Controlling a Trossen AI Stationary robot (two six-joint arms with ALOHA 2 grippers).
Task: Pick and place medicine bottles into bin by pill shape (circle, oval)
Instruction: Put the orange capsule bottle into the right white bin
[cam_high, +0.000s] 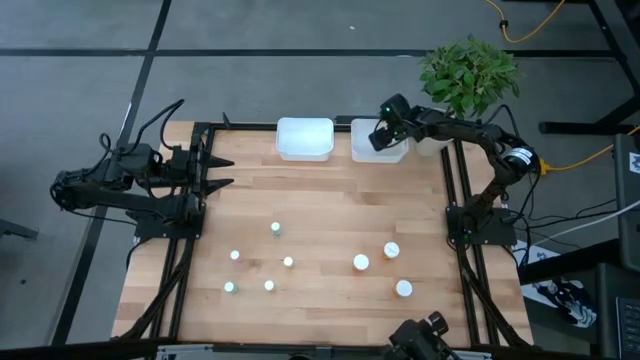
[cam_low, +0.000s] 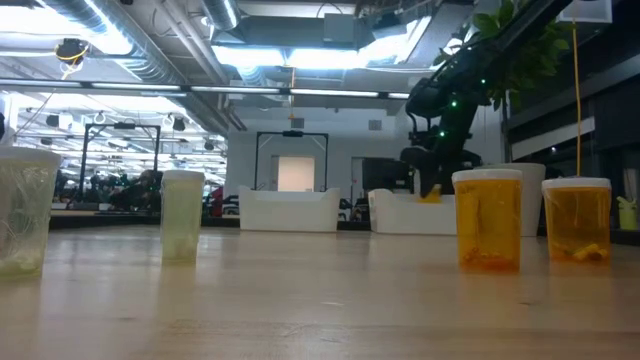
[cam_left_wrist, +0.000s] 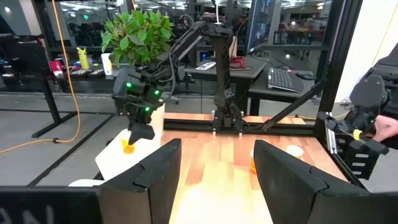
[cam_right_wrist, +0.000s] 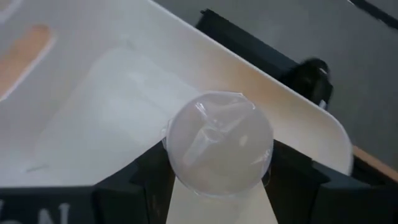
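While gripped, round-capped bottle (cam_right_wrist: 219, 143) overhangs smooth bin (cam_right_wrist: 93, 106).

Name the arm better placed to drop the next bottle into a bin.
Right. The right gripper already holds a bottle above the right bin. The left gripper sits open at the table's left edge.

We see three orange white-capped plastic bottles (cam_high: 361, 262) upright near right, five tiny pale vials (cam_high: 275, 228) scattered near left, and one orange bottle (cam_right_wrist: 219, 142) held over the far right white bin (cam_high: 364, 141).
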